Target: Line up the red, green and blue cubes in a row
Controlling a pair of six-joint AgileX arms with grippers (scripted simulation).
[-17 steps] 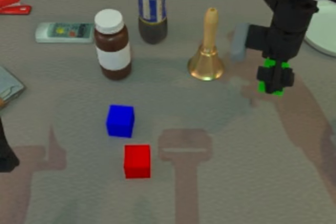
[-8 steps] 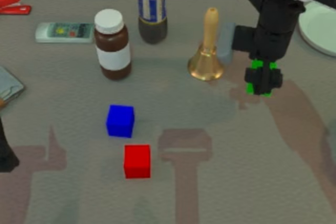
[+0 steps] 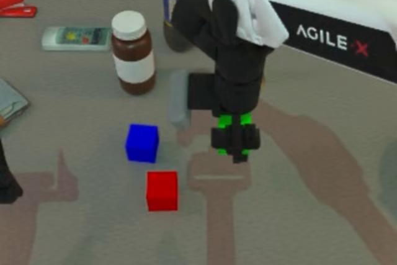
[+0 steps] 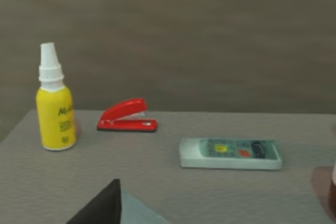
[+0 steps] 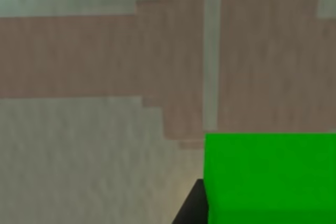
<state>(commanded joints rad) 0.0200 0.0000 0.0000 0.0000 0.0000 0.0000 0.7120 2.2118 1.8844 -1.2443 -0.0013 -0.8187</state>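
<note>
The blue cube (image 3: 142,143) rests on the table left of centre, and the red cube (image 3: 162,190) lies just in front of it, slightly to the right. Above the table, right of the blue cube, my right gripper (image 3: 236,142) is shut on the green cube (image 3: 234,120), whose edges show between the black fingers. In the right wrist view the green cube (image 5: 270,177) fills the lower corner beside one dark finger (image 5: 191,211). My left arm (image 3: 6,181) is parked at the table's left edge.
A brown jar (image 3: 133,51) with a white lid, a dark bottle (image 3: 177,4), a remote (image 3: 75,37) and a red stapler (image 3: 17,5) stand at the back left. A yellow bottle (image 4: 55,114) shows in the left wrist view. The right arm hides the back middle.
My right arm has swung left and toward the front with the green cube, from the back right to a spot just right of the blue cube. The left arm has stayed still.
</note>
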